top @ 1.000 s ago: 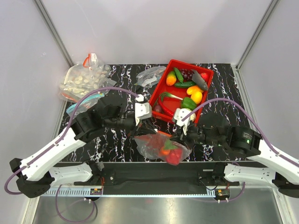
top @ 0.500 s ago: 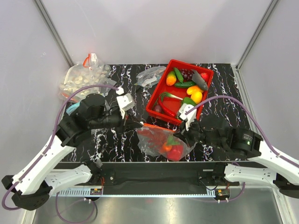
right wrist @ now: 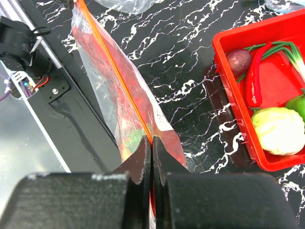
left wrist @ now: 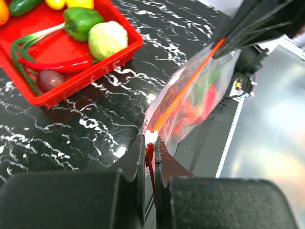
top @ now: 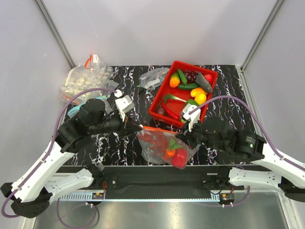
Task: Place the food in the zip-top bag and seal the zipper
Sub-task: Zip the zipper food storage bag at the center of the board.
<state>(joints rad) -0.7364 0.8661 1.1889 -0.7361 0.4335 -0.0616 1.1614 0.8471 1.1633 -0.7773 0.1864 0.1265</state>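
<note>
Top external view: clear crinkly zip-top bag [top: 159,149] hangs stretched between both grippers, over the near edge of the black white-veined marble-look table [top: 228,95]. It sits just in front of the red plastic tray [top: 161,90].

L gripper [top: 135,128] pinches the bag's left top corner. In the left wrist view its jaws [left wrist: 150,143] are nearly closed, w/ only the thin red-orange zipper strip [left wrist: 186,88] between them. R gripper [top: 185,137] pinches the opposite end. In the right wrist view the jaws [right wrist: 151,143] are fully pressed together on the strip [right wrist: 116,67], which runs taut and straight away from them as one narrow line.

Inside the bag: glossy red toy pieces [top: 178,158], an orange carrot-like piece [top: 167,153] and a green bit [top: 172,144], some bunched toward the bottom right.

Other toy food is in the tray, incl. a pale cabbage [left wrist: 108,38], green pepper [left wrist: 81,19], long red chili [left wrist: 57,63] and purple onion [left wrist: 46,80].

Far left of the table: a bag of pale round pieces [top: 86,81]. A crumpled clear bag [top: 153,78] lies beside the tray.
</note>
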